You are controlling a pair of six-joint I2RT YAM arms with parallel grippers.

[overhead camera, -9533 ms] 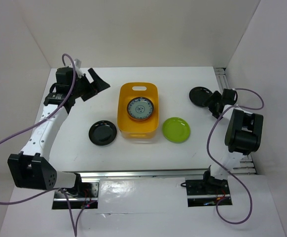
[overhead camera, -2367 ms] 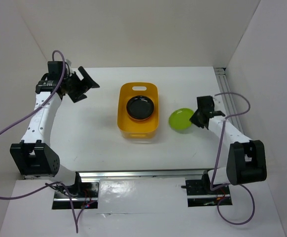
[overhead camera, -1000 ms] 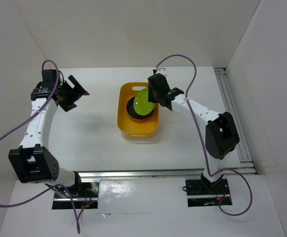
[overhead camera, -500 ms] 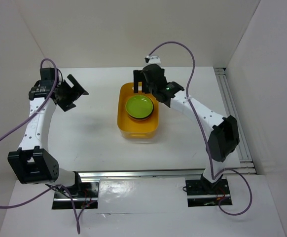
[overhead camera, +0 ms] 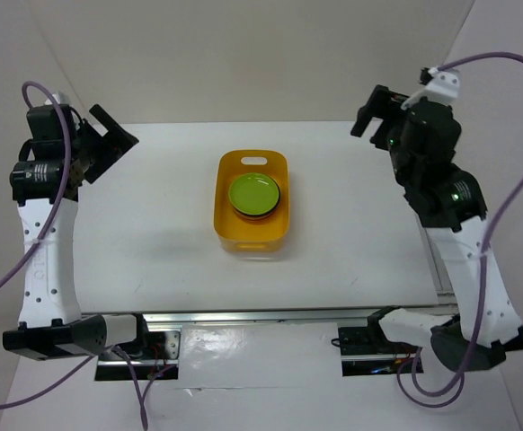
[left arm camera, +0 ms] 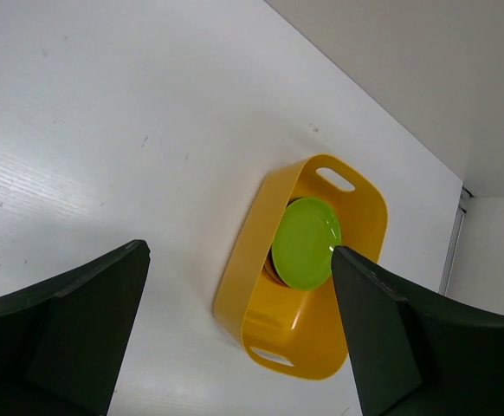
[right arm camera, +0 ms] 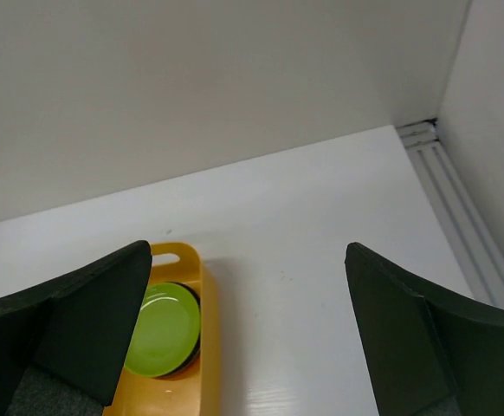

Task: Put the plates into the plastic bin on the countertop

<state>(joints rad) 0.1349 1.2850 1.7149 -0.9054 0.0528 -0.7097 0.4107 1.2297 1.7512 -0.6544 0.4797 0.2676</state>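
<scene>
The yellow-orange plastic bin (overhead camera: 251, 235) stands in the middle of the white countertop (overhead camera: 154, 224). A lime green plate (overhead camera: 254, 193) lies on top of a stack in its far half; a black plate's rim (overhead camera: 278, 199) shows under it, and the other plates are hidden. My left gripper (overhead camera: 109, 144) is open and empty, raised at the far left. My right gripper (overhead camera: 378, 112) is open and empty, raised at the far right. The left wrist view shows the bin (left arm camera: 295, 325) and green plate (left arm camera: 306, 243). The right wrist view shows the bin (right arm camera: 209, 347) and plate (right arm camera: 164, 329).
White walls enclose the countertop on the back and both sides. A metal rail (overhead camera: 434, 269) runs along the right edge and shows in the right wrist view (right arm camera: 460, 217). The bin's handle slot (overhead camera: 253, 161) is at its far end.
My right gripper let go of the lime green plate onto the stack in the bin, then drew back up to the far right. My left arm rose and moved further left.
</scene>
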